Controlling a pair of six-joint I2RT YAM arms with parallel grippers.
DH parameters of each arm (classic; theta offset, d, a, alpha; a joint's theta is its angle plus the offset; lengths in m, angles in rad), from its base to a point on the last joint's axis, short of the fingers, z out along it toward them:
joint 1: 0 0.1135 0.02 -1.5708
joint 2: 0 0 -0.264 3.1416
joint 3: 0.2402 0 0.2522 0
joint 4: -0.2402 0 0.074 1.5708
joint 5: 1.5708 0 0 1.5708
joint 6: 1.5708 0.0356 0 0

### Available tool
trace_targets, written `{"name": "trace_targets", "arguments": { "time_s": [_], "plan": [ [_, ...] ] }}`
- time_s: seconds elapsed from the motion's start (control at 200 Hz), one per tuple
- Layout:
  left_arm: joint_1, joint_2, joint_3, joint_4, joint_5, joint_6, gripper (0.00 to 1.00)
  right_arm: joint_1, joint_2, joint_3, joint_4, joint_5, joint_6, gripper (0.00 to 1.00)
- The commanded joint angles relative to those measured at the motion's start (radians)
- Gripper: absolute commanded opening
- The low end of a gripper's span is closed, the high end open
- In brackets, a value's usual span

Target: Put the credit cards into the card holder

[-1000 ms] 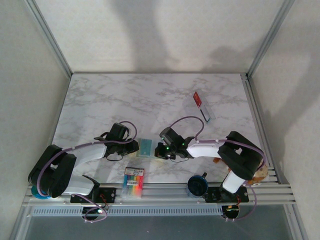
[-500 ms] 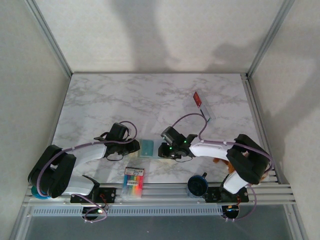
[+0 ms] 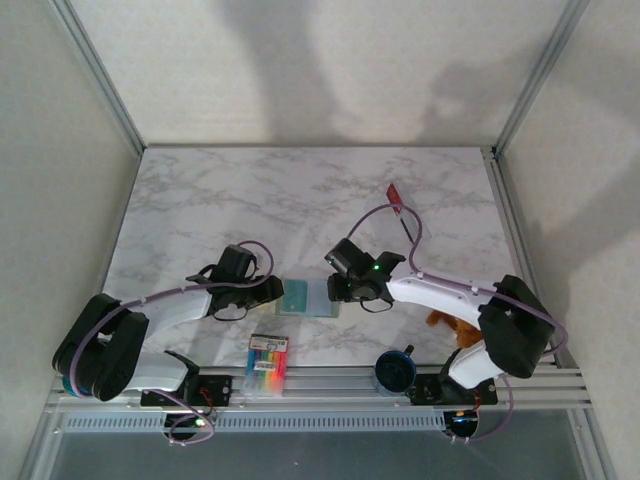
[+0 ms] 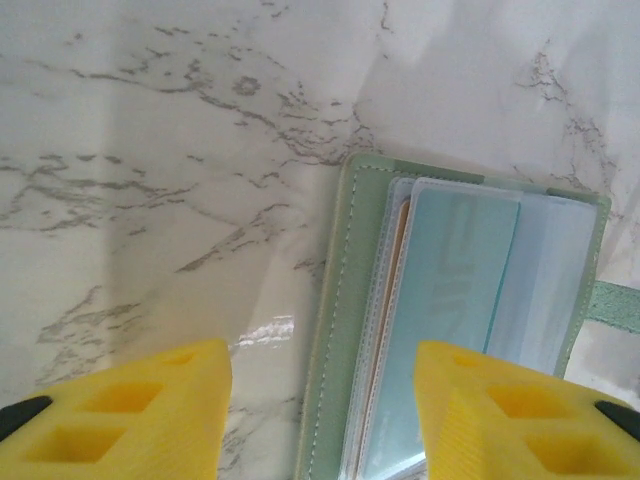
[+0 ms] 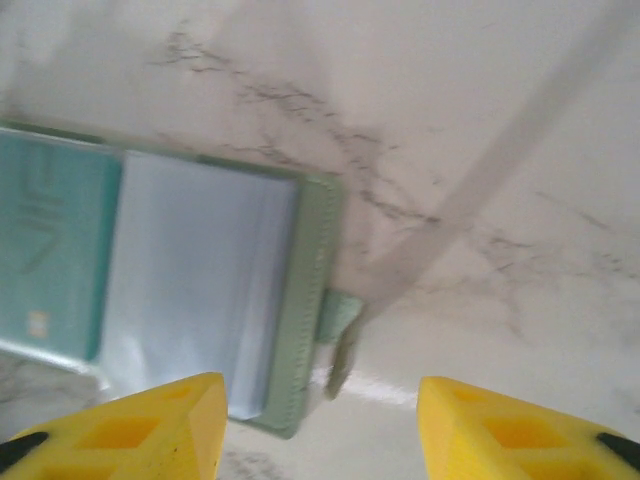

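Card holder (image 3: 308, 297) open on tabletop (image 3: 200, 210) between left end effector (image 3: 272, 292) and right end effector (image 3: 336, 290), both released, empty. Teal card (image 4: 450, 300) seated inside holder. Clear plastic pack with red label well beyond holder.

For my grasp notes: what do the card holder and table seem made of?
Card holder: probably matte grey-green faux leather, stitched along the edge, with clear plastic sleeves. Table: glossy marble-look top with grey veins and a glare spot; stone or laminate, unclear.
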Motion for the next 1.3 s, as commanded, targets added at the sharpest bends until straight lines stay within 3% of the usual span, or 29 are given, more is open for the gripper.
{"name": "trace_targets", "arguments": {
  "time_s": [0.0, 0.115, 0.265, 0.425, 0.776, 1.056, 1.161, 1.296],
  "plan": [
    [0.0, 0.025, -0.001, 0.014, 0.019, 0.009, 0.51, -0.007, 0.05, 0.02, -0.027, 0.026, -0.041, 0.45],
    [0.0, 0.043, 0.001, 0.032, 0.034, 0.011, 0.52, -0.017, 0.084, 0.022, 0.008, 0.031, -0.056, 0.21],
    [-0.003, 0.061, 0.007, 0.055, 0.06, 0.017, 0.51, -0.023, 0.135, 0.05, 0.071, -0.037, -0.179, 0.0],
    [-0.004, 0.038, 0.015, 0.05, 0.039, 0.017, 0.52, -0.002, 0.203, 0.07, 0.136, -0.19, -0.249, 0.0],
    [-0.004, -0.152, 0.006, 0.032, 0.045, -0.023, 0.37, 0.031, 0.234, 0.048, 0.328, -0.366, -0.174, 0.0],
    [-0.005, -0.134, -0.033, 0.145, 0.138, -0.08, 0.35, 0.026, 0.203, -0.033, 0.437, -0.357, -0.073, 0.0],
    [-0.015, -0.11, -0.045, 0.194, 0.182, -0.107, 0.45, 0.017, 0.178, -0.069, 0.459, -0.349, -0.063, 0.0],
    [-0.038, -0.074, -0.052, 0.218, 0.211, -0.12, 0.47, 0.004, 0.124, -0.125, 0.464, -0.321, -0.033, 0.0]
  ]
}}
